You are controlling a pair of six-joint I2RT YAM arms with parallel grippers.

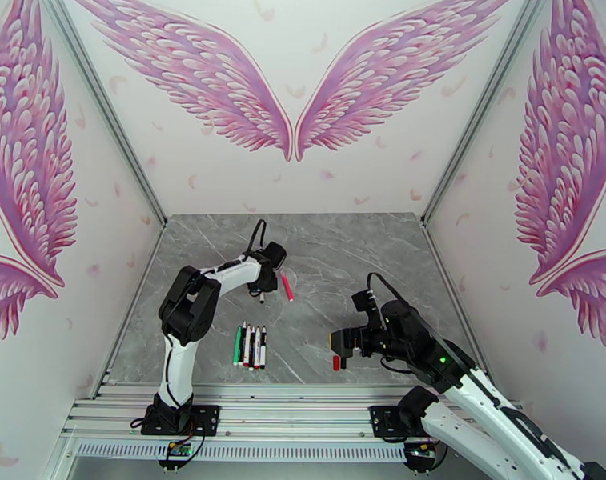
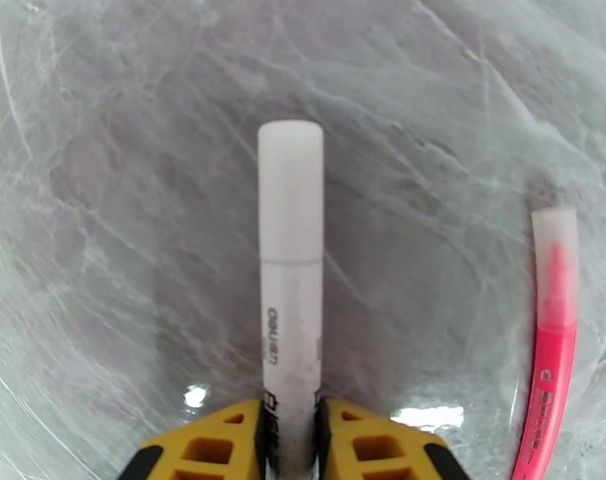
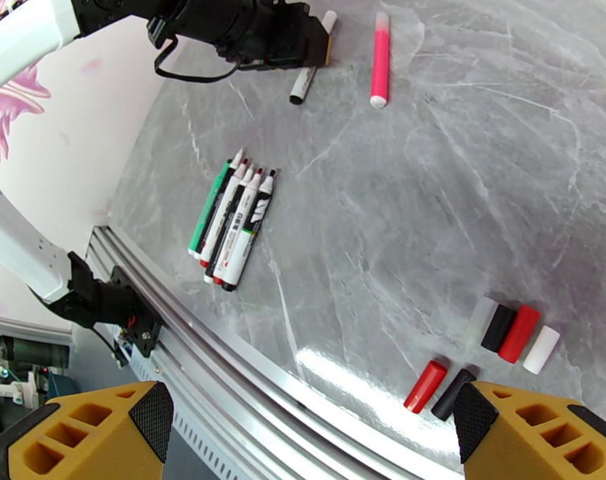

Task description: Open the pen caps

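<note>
The left jaws are closed on a white pen (image 2: 290,314), cap (image 2: 290,190) on, beyond the row of pens (image 1: 250,346). The right jaws gape wide, empty — loose caps (image 3: 511,334) lie right of that row.

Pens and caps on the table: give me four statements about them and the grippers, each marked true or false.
1. The left gripper is closed on a white pen with its cap on. True.
2. The right gripper holds a red cap. False: it is open and empty; the loose caps lie on the table.
3. The pink pen is uncapped. False: its translucent cap is on.
4. The row of pens lies uncapped. True.
</note>
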